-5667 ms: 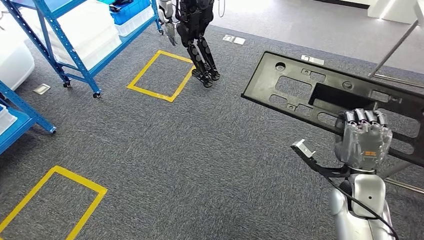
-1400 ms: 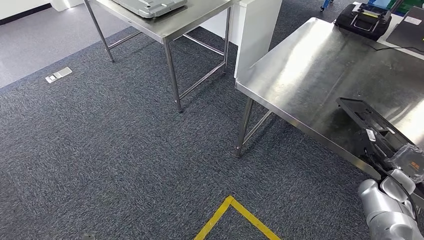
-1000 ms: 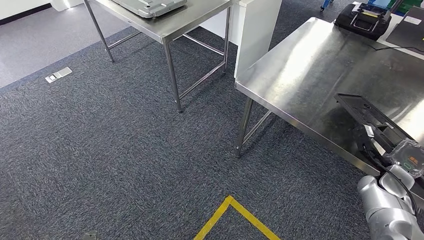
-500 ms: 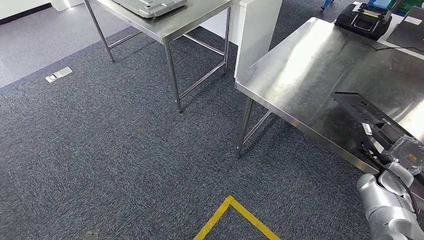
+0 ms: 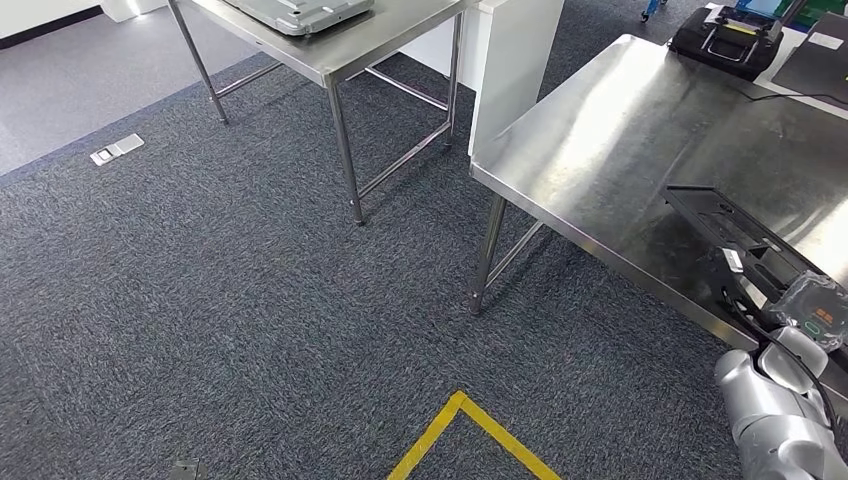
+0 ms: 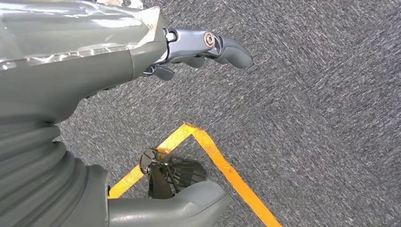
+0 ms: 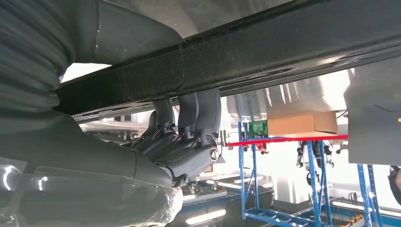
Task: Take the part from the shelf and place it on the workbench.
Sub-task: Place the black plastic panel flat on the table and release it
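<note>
Since a moment ago the part [image 5: 735,238] is lying a little lower over the workbench [image 5: 640,120], its long axis running past the right hand [image 5: 812,318], which is holding its near long edge, while the left hand [image 6: 189,47] is hanging empty with fingers apart.

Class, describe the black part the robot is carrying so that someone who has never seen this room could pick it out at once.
Find the nearer steel workbench on the right. At its near right, the robot's right hand grips a long, flat black panel with cut-out openings, angled over the benchtop. Unlike the boxy black device at the bench's far end, it is thin and frame-like.
</note>
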{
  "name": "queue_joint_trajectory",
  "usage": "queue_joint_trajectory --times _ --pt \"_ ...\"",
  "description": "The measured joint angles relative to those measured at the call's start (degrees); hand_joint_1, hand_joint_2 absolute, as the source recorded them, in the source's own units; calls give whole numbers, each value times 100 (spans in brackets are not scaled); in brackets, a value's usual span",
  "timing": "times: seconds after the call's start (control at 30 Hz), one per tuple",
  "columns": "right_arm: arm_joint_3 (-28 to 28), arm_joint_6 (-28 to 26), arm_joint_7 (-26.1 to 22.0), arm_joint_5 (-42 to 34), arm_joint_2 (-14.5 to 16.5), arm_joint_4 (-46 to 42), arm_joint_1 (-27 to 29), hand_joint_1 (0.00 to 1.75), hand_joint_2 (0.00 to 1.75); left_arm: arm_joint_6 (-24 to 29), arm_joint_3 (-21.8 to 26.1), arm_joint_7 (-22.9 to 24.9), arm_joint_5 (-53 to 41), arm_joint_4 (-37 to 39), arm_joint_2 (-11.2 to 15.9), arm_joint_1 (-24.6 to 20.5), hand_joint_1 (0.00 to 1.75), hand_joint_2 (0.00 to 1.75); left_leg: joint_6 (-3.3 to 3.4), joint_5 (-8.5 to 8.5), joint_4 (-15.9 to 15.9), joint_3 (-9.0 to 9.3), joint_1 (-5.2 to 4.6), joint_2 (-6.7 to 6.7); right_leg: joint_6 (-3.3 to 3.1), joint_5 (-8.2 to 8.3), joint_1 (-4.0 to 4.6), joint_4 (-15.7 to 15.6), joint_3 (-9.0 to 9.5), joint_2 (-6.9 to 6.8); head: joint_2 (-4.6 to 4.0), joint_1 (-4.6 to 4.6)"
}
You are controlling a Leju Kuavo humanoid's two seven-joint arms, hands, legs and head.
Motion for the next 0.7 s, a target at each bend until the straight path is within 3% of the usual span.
queue_joint_trajectory --times 0.4,0.57,0.63,0.7 --pt "0 0 -27 28 18 -17 3 175 175 0 -2 21 0 0 39 -1 0 175 18 -6 14 -10 -26 -3 15 9 -43 -4 0 0 1 -1" --pt "2 -1 -7 28 35 -29 12 175 175 -1 -2 19 -1 0 39 -8 0 175 98 22 -19 12 -44 10 95 31 -76 -39 -2 9 0 -2" --pt "3 -3 -3 29 30 -46 16 175 175 -2 -3 16 -4 0 32 -13 0 175 157 88 -116 51 -8 39 106 -48 -71 72 -67 -84 0 8" --pt "4 -6 -3 31 30 -58 17 175 175 -2 -3 12 -7 0 27 -11 0 175 187 128 -174 70 19 80 71 -339 -75 645 -334 -207 1 27"
